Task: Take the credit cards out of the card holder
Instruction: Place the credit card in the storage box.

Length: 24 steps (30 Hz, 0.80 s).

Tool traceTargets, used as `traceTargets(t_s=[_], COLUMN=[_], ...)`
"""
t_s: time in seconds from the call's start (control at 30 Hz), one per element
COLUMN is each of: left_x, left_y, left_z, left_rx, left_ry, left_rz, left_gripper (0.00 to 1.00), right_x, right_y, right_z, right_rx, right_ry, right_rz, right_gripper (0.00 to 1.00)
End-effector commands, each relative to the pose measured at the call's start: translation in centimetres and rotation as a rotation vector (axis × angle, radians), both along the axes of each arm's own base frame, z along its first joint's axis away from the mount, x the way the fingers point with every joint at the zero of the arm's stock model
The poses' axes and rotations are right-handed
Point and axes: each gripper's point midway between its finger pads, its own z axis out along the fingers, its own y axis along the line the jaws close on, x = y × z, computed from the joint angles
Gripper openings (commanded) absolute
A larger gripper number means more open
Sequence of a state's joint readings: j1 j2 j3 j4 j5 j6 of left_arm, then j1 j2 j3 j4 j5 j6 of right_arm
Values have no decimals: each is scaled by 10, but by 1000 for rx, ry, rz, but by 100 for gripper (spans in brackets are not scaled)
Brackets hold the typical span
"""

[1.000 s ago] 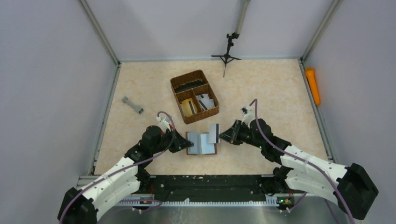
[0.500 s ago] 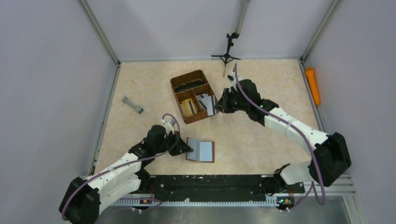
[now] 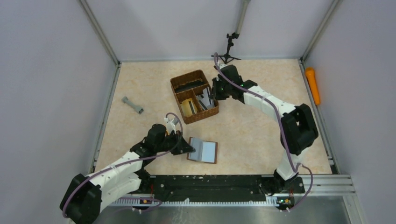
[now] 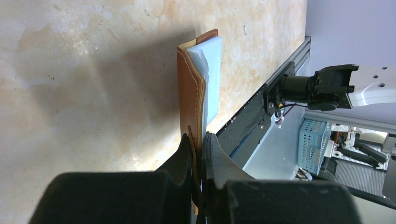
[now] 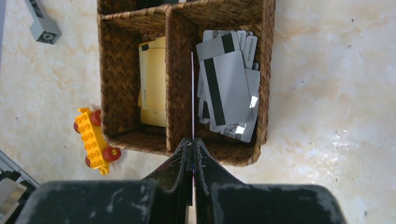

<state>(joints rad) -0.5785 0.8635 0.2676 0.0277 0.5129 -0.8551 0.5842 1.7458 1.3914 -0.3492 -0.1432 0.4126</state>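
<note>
The brown leather card holder lies open near the table's front, its grey-silver inside up. My left gripper is shut on its left edge; in the left wrist view the jaws pinch the brown cover. My right gripper is shut on a credit card, seen edge-on as a thin line, held upright over the woven basket. Several grey credit cards lie stacked in the basket's right compartment.
The basket also holds yellow cards in its front left compartment. A yellow toy brick with red wheels lies beside it. A grey piece lies at the left, a black tripod at the back, an orange object at the right wall.
My right gripper carried a card from beside the card holder back to over the basket's right compartment. My left gripper stays shut on the card holder, which shifted slightly right.
</note>
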Motion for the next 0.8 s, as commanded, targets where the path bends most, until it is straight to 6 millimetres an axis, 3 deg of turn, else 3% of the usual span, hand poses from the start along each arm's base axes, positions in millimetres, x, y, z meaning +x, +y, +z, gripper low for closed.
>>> traceTargets(t_s=[0.0, 0.23, 0.33, 0.47, 0.6, 0.7, 0.77], left_x=[8, 6, 6, 5, 6, 7, 8], left_y=[-11, -11, -10, -9, -7, -7, -7], left_z=[22, 20, 19, 17, 14, 11, 9], left_rx=[-60, -55, -48, -35, -27, -20, -13], left_ry=[-85, -85, -84, -81, -80, -71, -65], left_rz=[-49, -65, -63, -59, -53, -49, -45], left_gripper=[1, 1, 1, 2, 3, 3, 4], right_x=[20, 33, 47, 50, 39, 17, 2], right_y=[12, 26, 20, 16, 12, 6, 7], right_z=[4, -20, -28, -13, 6, 9, 22], right_rx=[2, 0, -49, -40, -4, 26, 83], right_ry=[-21, 31, 39, -5, -34, -27, -50], right_rz=[29, 44, -12, -39, -31, -15, 3], right_gripper=[0, 1, 29, 35, 36, 39, 42])
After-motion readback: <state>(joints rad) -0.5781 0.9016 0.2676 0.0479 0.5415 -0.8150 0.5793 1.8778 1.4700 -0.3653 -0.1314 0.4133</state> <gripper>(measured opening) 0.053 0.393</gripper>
